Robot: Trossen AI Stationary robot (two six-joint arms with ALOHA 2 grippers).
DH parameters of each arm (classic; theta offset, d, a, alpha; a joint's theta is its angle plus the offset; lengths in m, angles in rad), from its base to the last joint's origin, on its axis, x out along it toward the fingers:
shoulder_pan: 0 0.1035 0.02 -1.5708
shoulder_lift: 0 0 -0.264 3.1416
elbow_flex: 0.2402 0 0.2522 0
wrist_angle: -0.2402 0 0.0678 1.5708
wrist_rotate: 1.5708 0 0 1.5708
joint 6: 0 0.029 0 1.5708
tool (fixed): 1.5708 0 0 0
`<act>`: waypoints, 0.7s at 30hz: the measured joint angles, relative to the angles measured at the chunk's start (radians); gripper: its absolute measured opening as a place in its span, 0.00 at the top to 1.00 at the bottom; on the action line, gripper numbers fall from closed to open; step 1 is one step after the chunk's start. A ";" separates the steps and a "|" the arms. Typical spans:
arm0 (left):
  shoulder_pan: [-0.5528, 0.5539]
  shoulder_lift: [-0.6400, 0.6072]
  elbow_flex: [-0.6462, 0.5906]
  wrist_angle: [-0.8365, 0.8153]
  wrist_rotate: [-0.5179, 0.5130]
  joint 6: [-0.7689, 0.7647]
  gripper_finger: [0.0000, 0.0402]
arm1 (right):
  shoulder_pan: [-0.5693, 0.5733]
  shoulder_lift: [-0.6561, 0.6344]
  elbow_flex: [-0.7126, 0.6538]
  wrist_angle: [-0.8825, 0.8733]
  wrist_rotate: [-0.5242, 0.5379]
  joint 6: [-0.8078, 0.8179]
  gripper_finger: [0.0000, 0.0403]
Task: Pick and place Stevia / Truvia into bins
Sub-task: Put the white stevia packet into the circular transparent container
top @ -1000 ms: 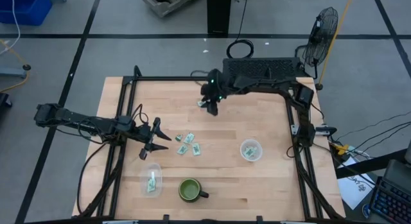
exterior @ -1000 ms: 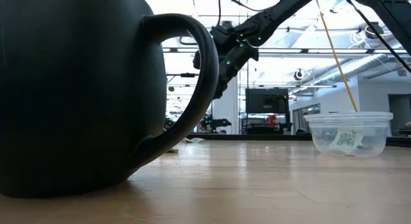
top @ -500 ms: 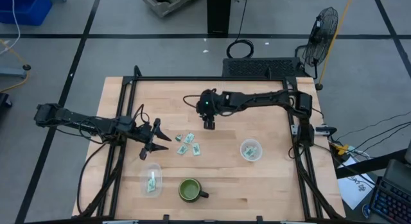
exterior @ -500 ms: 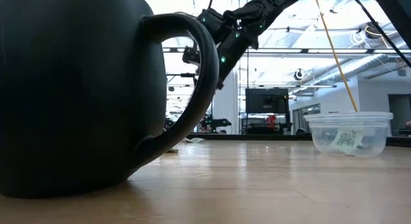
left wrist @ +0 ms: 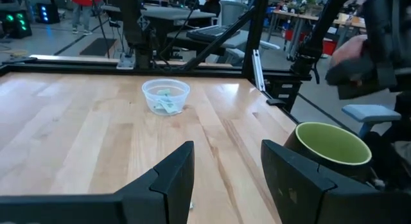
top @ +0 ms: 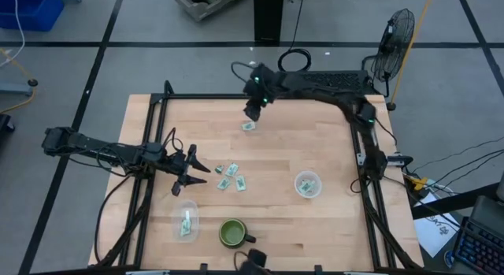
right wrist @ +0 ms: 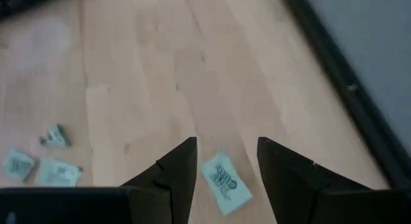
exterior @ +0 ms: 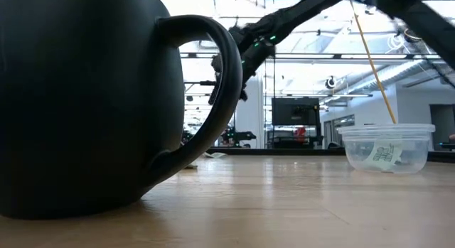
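Note:
Several pale green and white Stevia packets lie flat on the table. A cluster of them [top: 230, 176] sits mid-table, and a lone packet [top: 249, 126] lies near the far edge. My right gripper [top: 252, 113] is open and raised above the lone packet [right wrist: 225, 183], which shows between its fingers without touching them. My left gripper [top: 194, 169] is open and hovers left of the cluster. One clear cup [top: 308, 184] holds packets. The other cup [top: 186, 221] holds one packet.
A dark green mug [top: 232, 233] stands near the table's near edge, between the two cups, and fills the left of the low view [exterior: 85, 99]. A black frame [top: 236, 96] rims the table. Bare wood lies between the lone packet and the cluster.
My right gripper first swung from the lone packet toward the near edge, stopping short of the cluster. It then drew back toward the far edge and now stands above the lone packet. It stayed raised throughout. The packets and cups have not moved.

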 joint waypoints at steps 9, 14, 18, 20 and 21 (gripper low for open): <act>0.001 0.000 0.000 -0.002 0.000 -0.004 0.54 | 0.016 0.135 0.183 -0.262 0.000 -0.103 0.62; 0.001 0.000 0.000 -0.018 -0.001 -0.005 0.54 | 0.074 0.117 0.092 -0.256 0.004 -0.147 0.62; 0.000 0.000 0.000 -0.046 -0.001 -0.037 0.54 | 0.100 0.090 0.035 -0.205 0.096 -0.197 0.62; 0.000 0.000 0.000 -0.053 -0.001 -0.039 0.54 | 0.106 0.088 0.013 -0.207 0.105 -0.208 0.62; 0.000 0.000 0.000 -0.055 -0.001 -0.039 0.54 | 0.110 0.088 0.003 -0.202 0.123 -0.206 0.62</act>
